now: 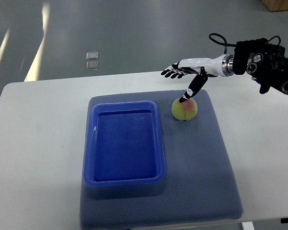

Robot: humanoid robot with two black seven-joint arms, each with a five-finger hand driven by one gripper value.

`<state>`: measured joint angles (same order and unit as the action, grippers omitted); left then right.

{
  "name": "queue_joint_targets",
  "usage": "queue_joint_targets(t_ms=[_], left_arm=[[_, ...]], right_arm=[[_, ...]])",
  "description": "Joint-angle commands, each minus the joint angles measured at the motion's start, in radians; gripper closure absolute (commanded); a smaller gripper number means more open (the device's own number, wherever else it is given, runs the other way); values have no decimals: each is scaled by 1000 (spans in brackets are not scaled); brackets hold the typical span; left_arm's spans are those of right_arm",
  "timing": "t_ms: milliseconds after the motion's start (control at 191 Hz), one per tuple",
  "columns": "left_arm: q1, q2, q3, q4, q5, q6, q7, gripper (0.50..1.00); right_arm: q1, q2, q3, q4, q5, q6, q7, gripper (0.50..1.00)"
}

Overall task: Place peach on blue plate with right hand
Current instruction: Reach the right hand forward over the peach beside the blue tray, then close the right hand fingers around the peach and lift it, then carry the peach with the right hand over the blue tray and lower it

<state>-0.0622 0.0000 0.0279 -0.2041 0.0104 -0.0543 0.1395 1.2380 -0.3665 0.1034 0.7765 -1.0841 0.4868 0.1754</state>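
A white table (33,143) is filling most of the top view, its far edge running in front of a grey floor (110,28). A blue-grey mat (201,177) is lying across the table's middle and reaching down to its near edge. A rectangular blue plate (89,177), shaped more like a shallow tray with raised walls, is sitting on the left half of the mat, its long sides running from the mat's far edge toward the near one. The right arm (266,64) is coming in from the right edge above the table's far right corner, its black forearm leading into a white wrist. The right hand (182,72) is hanging over the mat's far edge with its four fingers (170,73) stretched out flat toward the left, released and grasping nothing, while its thumb (192,90) is pointing down and its tip is meeting the top of the peach (185,110). The peach, yellow-green with a pink blush, is resting on the mat near its far edge, just beside the plate's far right corner and outside the plate.
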Motion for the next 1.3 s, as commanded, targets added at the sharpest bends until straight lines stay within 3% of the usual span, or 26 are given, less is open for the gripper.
queue_joint_targets(t_ms=[0, 21, 73, 78, 152, 560, 727, 764, 837, 842, 868, 873, 884, 900, 952, 957, 988, 1198, 1203, 1297], left_arm=[[-1, 0, 0, -1, -1, 1, 0, 500], [1, 0, 0, -1, -1, 1, 0, 500], [1, 0, 0, -1, -1, 1, 0, 500], [1, 0, -2, -1, -1, 1, 0, 500], [1, 0, -2, -1, -1, 1, 0, 500], [1, 0, -2, -14, -1, 1, 2, 500], [2, 0, -2, -14, -1, 1, 0, 500], [2, 0, -2, -14, -1, 1, 2, 500], [2, 0, -2, -14, -1, 1, 0, 500], [2, 0, -2, -14, -3, 1, 2, 500], [2, 0, -2, -14, -1, 1, 0, 500], [2, 0, -2, -14, -1, 1, 2, 500], [2, 0, -2, -14, -1, 1, 2, 500], [4, 0, -2, -14, -3, 1, 2, 500], [4, 0, -2, -14, -3, 1, 2, 500], [4, 0, -2, -14, -3, 1, 2, 500], [4, 0, -2, -14, -3, 1, 2, 500], [4, 0, -2, -14, -3, 2, 2, 500], [2, 0, -2, -14, -3, 1, 0, 500], [2, 0, -2, -14, -3, 1, 2, 500]], right_arm=[[43, 12, -83, 0, -31, 3, -13, 570], [55, 34, -113, -2, -45, 9, -59, 570], [55, 34, -113, -2, -45, 9, -59, 570], [58, 41, -116, -2, -51, 15, -104, 570], [57, 50, -117, -2, -53, 24, -142, 570], [-5, 69, -116, -3, -132, 1, -142, 579], [-31, 77, -116, -11, -138, -51, -140, 585], [-49, 89, -117, -19, -142, -76, -140, 638], [-51, 92, -117, -20, -142, -80, -140, 652], [-52, 95, -117, -23, -148, -89, -140, 713], [-52, 95, -119, -23, -154, -96, -142, 765], [-52, 95, -119, -23, -157, -96, -140, 795], [-52, 95, -119, -23, -157, -96, -140, 795], [-52, 95, -119, -23, -161, -97, -140, 850], [-52, 95, -119, -23, -161, -97, -140, 850], [-49, 90, -117, -23, -172, -99, -142, 950], [-45, 86, -116, -23, -174, -99, -142, 995], [29, 38, -99, 0, -149, -54, -140, 1000], [90, -1, -99, 39, -128, -12, -140, 1000], [205, -101, -99, 147, -25, 107, -140, 1000]])
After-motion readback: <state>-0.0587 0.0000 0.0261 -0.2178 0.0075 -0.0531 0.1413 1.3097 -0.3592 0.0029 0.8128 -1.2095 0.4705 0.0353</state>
